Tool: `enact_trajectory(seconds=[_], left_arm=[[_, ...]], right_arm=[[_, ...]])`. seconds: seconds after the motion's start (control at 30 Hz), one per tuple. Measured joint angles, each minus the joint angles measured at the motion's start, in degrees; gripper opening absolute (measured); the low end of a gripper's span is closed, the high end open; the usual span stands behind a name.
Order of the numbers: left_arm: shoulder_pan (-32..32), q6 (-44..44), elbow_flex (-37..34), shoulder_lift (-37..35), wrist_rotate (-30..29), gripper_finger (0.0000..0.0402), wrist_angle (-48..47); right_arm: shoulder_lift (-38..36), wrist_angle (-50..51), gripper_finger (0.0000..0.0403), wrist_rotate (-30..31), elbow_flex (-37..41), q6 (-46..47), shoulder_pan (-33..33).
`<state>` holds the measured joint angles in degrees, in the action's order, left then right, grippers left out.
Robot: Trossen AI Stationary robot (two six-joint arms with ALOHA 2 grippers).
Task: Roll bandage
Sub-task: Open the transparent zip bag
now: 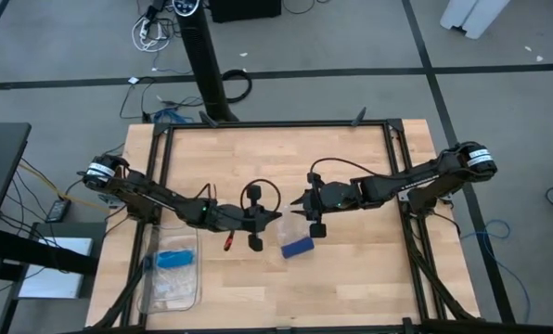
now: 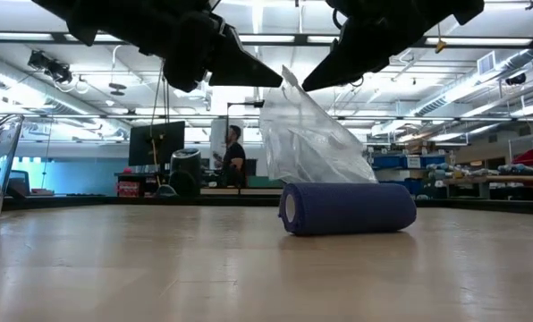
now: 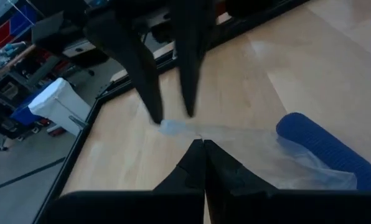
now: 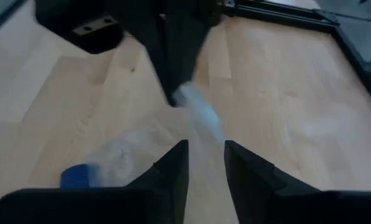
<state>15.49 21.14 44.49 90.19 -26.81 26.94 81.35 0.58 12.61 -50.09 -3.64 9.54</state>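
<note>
Left gripper is pinched shut on a corner of the clear bag, right gripper sits open beside that corner. The bandage is already rolled, lying lower center, so bagging looks next. Plenty of bare table around; frame rails well apart.

Light wooden table; bandage rolled near centre, clear bags left of bandage.
</note>
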Motion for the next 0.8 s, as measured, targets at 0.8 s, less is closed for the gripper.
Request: enact_trajectory(seconds=[0.8], left_arm=[[1.8, 1.1, 0.0, 0.0, 0.1, 0.0000, -0.1]], right_arm=[[0.4, -0.1, 0.0067, -17.4, 0.0, 0.0, -4.5]])
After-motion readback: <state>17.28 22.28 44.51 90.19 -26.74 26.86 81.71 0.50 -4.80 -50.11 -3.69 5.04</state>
